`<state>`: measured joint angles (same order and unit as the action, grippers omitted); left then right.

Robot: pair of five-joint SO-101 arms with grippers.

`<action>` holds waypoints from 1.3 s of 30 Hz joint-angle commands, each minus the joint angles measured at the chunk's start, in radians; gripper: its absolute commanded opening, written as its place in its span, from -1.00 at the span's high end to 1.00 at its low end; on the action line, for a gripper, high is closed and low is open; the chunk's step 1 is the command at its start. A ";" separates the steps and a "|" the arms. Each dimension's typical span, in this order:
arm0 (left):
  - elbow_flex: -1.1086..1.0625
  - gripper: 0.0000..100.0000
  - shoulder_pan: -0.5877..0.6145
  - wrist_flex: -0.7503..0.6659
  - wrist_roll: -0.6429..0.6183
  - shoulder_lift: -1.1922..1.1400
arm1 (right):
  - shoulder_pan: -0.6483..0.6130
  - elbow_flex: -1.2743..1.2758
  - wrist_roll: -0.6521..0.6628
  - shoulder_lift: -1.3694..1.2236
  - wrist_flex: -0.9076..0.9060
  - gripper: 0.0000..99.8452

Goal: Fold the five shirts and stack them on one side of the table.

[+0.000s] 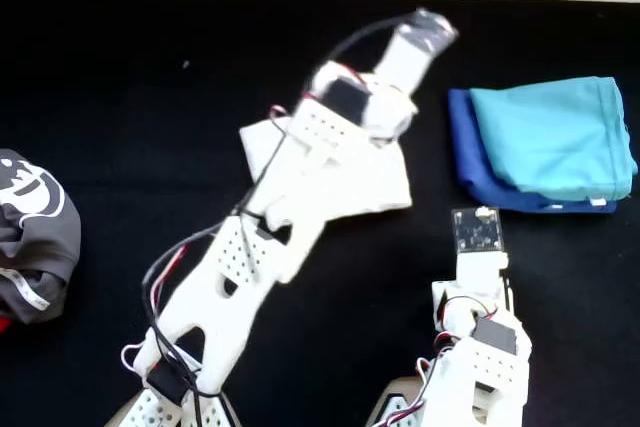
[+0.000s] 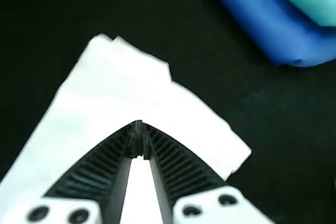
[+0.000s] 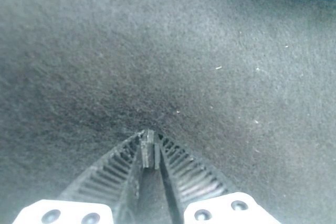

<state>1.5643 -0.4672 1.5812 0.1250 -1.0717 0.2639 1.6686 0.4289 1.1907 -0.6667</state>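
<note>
Black desk point(image 1: 120, 77) everywhere. The white shirt point(image 2: 131, 93) lies flat right under the left jaws, which are closed. The right jaws, closed too, hang over bare desk, farther off. Folded shirts point(image 1: 550, 137) sit beyond.

stacked shirts point(image 1: 545, 142) right, grey and red shirts left
</note>
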 commanded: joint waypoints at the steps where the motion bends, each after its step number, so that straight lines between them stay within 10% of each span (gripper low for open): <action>1: 0.084 0.98 0.051 0.195 -0.006 0.016 | 0.022 0.038 -0.011 0.008 0.033 0.99; 20: -1.241 0.98 0.226 -0.009 -0.005 0.582 | 0.021 0.036 -0.009 0.008 0.033 0.99; 28: -1.362 0.98 0.134 -0.181 -0.005 0.582 | 0.021 0.036 -0.011 0.008 0.033 0.99; 39: -1.218 0.98 0.202 -0.003 -0.003 0.591 | 0.021 0.036 -0.011 0.008 0.033 0.99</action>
<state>0.2555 -0.3138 1.5090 0.1250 -0.5378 0.2639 1.6686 0.4289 1.1907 -0.6651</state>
